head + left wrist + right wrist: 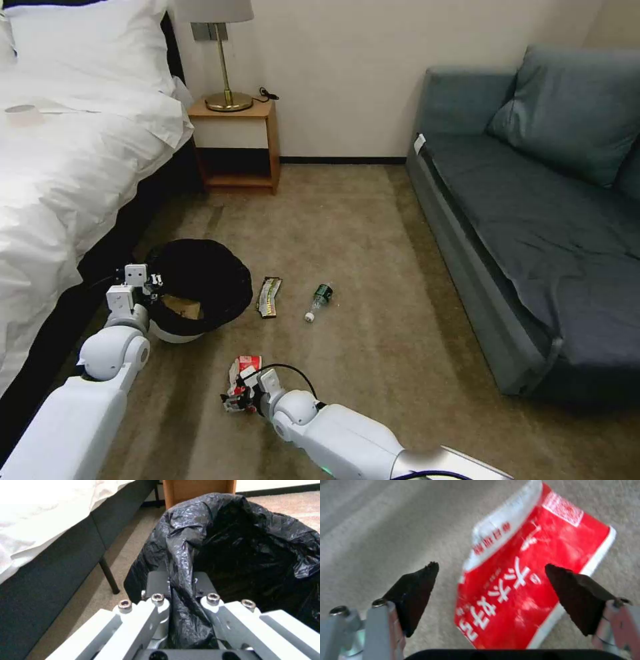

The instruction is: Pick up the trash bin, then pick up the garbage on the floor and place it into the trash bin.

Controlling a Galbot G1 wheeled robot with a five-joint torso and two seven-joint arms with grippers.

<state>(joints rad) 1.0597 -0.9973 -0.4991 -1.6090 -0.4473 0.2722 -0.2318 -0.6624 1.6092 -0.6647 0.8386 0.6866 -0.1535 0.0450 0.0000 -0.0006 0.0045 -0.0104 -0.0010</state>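
Left gripper (181, 590) clamped on trash bin (200, 283) liner, right gripper (491, 590) wide open straddling red-and-white wrapper (533, 572): best lowered square, then closed firmly across its middle.

**Hidden, cropped, blurred**

Trash bin (175, 333): white body mostly covered by black liner (200, 273); a tan piece (183, 307) inside, partly hidden by the rim. Left gripper (181, 585): pads buried in liner folds. Red-and-white wrapper (526, 580): print motion-blurred, near end cut by the gripper base; in head view partly behind the right gripper (235, 399). Bottle (319, 300) label unreadable. Sofa (533, 220) cropped at the right edge.
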